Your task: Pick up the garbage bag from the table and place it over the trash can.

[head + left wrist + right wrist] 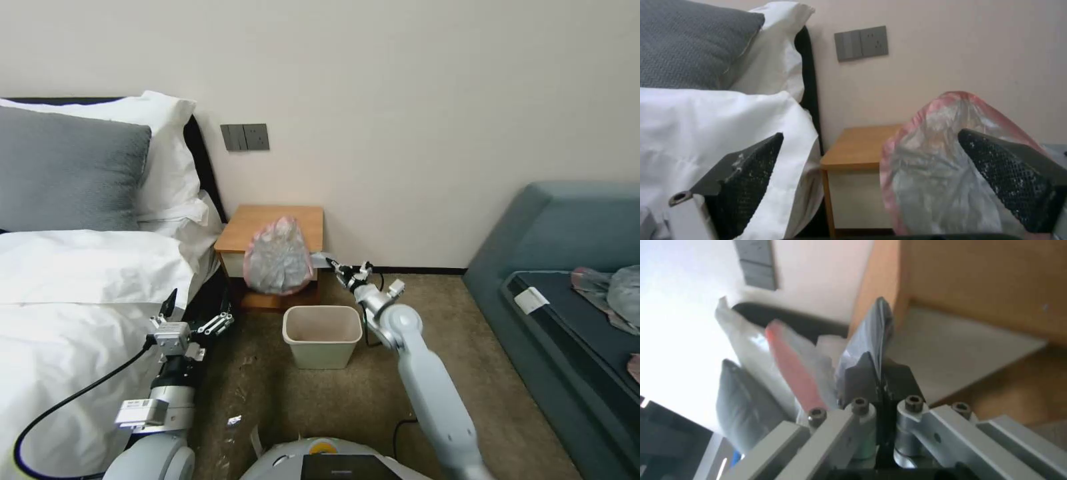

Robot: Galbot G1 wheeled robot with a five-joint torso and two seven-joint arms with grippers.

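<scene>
Jaws: right gripper (331, 264) pinches a corner of the garbage bag (278, 257), which hangs billowed off the nightstand (248, 227) front, above and behind the trash can (322, 336); left gripper (195, 315), spread wide beside the bed (80, 280), faces the bag, seemingly poised to take its other edge.

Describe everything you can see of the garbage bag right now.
The garbage bag is thin, crinkled, translucent grey film with a pink edge. It hangs puffed in front of the wooden nightstand, above and behind the beige trash can, not yet over it. The right gripper is shut on a corner of it beside the nightstand. The left gripper is open, low by the bed, apart from it.
</scene>
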